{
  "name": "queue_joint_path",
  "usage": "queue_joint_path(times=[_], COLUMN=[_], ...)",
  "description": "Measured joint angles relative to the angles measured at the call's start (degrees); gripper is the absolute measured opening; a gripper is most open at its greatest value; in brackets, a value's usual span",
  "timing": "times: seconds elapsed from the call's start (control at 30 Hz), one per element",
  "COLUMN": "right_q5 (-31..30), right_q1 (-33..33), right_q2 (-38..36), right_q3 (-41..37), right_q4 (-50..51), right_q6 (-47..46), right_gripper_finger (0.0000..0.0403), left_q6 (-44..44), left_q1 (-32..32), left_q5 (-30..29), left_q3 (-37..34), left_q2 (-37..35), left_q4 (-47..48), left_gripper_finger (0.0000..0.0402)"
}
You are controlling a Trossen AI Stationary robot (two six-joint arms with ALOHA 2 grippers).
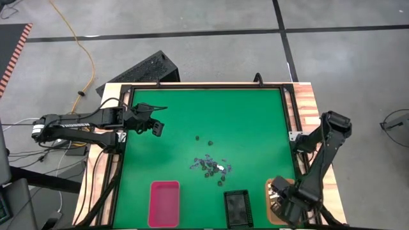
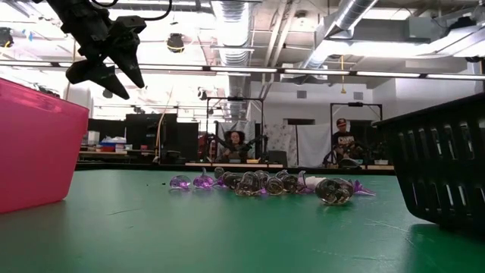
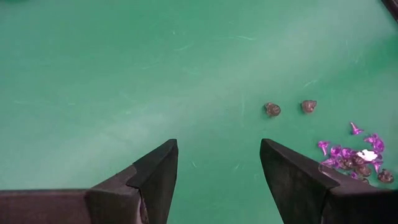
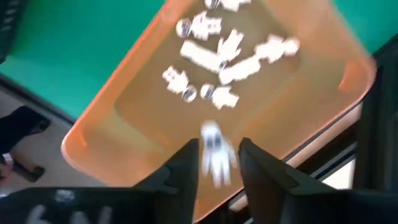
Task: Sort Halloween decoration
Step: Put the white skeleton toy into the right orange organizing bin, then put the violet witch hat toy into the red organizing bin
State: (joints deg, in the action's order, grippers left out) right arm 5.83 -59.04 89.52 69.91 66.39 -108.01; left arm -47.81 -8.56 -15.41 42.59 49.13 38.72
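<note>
1. Three trays line the green mat's [image 1: 243,121] near edge: the pink tray [image 1: 164,203], the black tray [image 1: 236,208] and the orange tray [image 1: 274,191].
2. The left gripper [image 1: 155,127] hangs over bare mat left of the trinket pile [image 1: 209,167], fingers spread, grasping nothing.
3. The pile lies mid-mat beyond the pink and black trays: purple, dark and one white piece, touching; two dark strays sit just beyond it.
4. The trinkets look light, stiff and slippery; they are best pinched singly across the body.
5. The right gripper [image 4: 217,163] hovers over the orange tray, jaws parted around a white skeleton figure [image 4: 213,149], blurred as if dropping; other white figures lie inside.
</note>
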Motion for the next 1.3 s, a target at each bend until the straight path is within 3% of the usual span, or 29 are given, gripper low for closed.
queue_joint_path(times=[0.2, 0.3, 0.47, 0.67, 0.83, 1.03, 1.3], right_q5=[0.06, -3.79, -11.72, -12.07, -11.12, -3.51, -2.82], right_q1=[5.25, 9.09, 20.69, 36.19, 45.21, 49.72, 50.99], right_q2=[0.0, 0.0, 0.0, 0.3, 2.39, 7.43, 14.61], right_q3=[0.02, 0.02, 0.04, 0.04, 0.07, 0.07, 0.07], right_q4=[-0.04, -0.68, -6.93, -18.69, -20.65, -27.13, -27.42], right_q6=[8.39, 13.84, 29.75, 52.14, 64.22, 74.42, 80.52], right_gripper_finger=[0.0199, 0.0201, 0.0191, 0.0181, 0.0174, 0.0173, 0.0173], left_q6=[0.0, 0.0, 0.02, 0.6, 0.6, 0.63, 0.63], left_q1=[0.0, 0.0, 0.0, 0.0, 0.0, 0.0, 0.0], left_q5=[-0.03, -0.1, -0.42, -0.47, -0.45, -0.47, -0.45], left_q3=[0.0, 0.0, 0.0, 0.0, 0.0, 0.0, 0.0], left_q2=[0.0, -0.01, 0.0, -0.01, -0.01, 0.0, -0.01], left_q4=[0.0, 0.0, 0.02, 0.0, 0.01, 0.07, 0.81], left_gripper_finger=[0.0219, 0.0219, 0.0219, 0.0219, 0.0219, 0.0219, 0.0219])
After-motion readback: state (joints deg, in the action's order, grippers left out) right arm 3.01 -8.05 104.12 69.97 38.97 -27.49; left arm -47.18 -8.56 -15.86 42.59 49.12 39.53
